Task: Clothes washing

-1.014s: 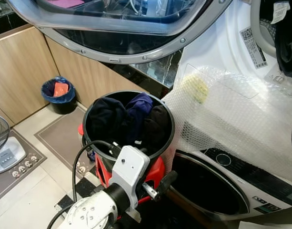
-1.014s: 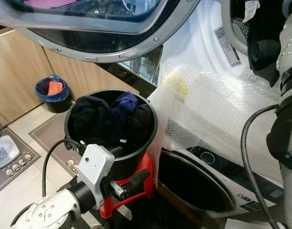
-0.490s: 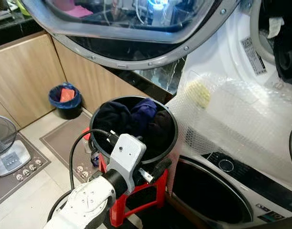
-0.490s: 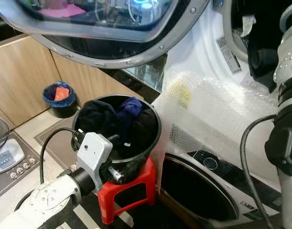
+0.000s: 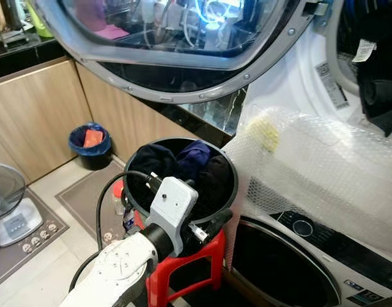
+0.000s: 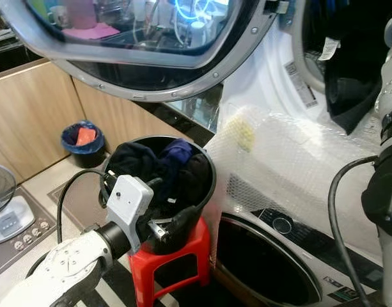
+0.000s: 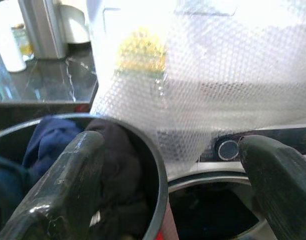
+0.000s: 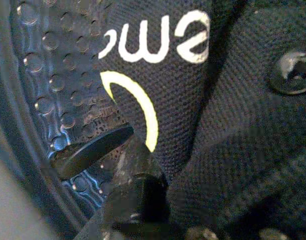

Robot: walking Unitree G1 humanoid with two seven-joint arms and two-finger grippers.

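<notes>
A black bucket (image 5: 229,192) full of dark and purple clothes (image 5: 196,157) stands on a red stool (image 5: 183,262). My left gripper (image 5: 211,224) hovers at the bucket's near rim, open. In the left wrist view its fingers (image 7: 68,185) stand wide apart, one over the clothes and one outside the rim. My right arm (image 6: 391,128) reaches up into the washer drum at the upper right. There a dark garment (image 6: 349,89) with a white label hangs at the opening. The right gripper (image 8: 110,150) lies against that garment (image 8: 192,100), next to the dimpled drum wall.
The round washer door (image 5: 183,51) hangs open overhead. Bubble wrap (image 5: 311,166) covers the machine's front, above a lower dark round door (image 5: 279,268). A blue waste bin (image 5: 90,137) and a small fan (image 5: 7,204) stand on the floor to the left, by wooden cabinets.
The head camera has tilted up and drawn back, so the stool and drum opening show more. My left gripper stays by the bucket's near rim.
</notes>
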